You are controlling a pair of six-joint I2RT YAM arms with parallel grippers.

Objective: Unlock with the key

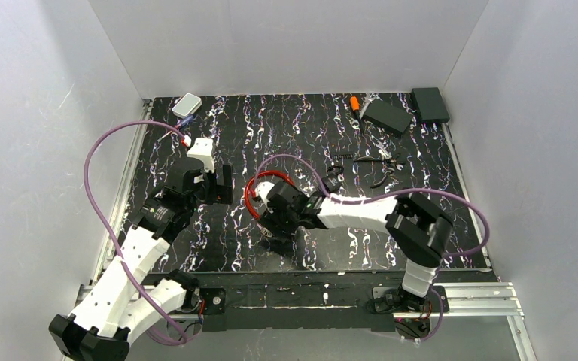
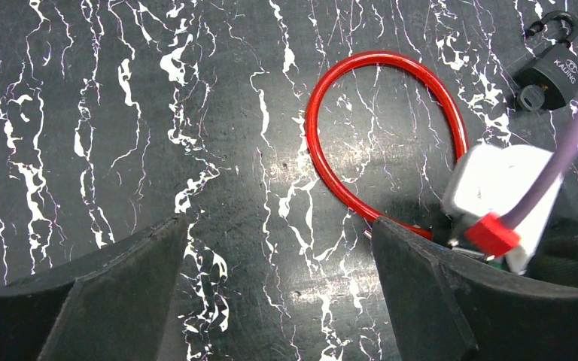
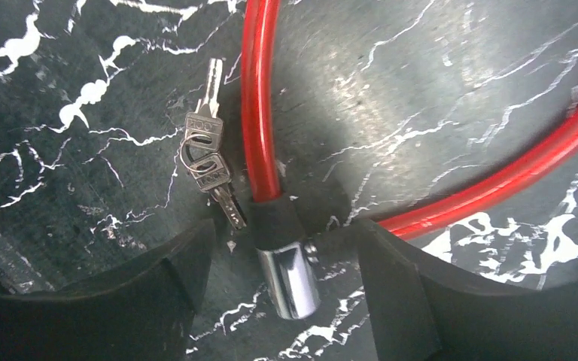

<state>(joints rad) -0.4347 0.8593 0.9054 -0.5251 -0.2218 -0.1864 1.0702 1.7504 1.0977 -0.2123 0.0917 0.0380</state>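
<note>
Two keys (image 3: 205, 162) lie flat on the black, white-veined mat (image 1: 308, 135), just beside the red cable lock (image 3: 260, 113), blades parallel to its cable. The right gripper (image 3: 282, 259) straddles the lock's chrome end (image 3: 292, 282), wide open and gripping nothing. The left gripper (image 2: 275, 248) gapes empty. Pale walls (image 1: 286, 45) enclose the mat.

Red cable lock (image 3: 260, 113) looped flat; keys (image 3: 203, 154) just beside.
</note>
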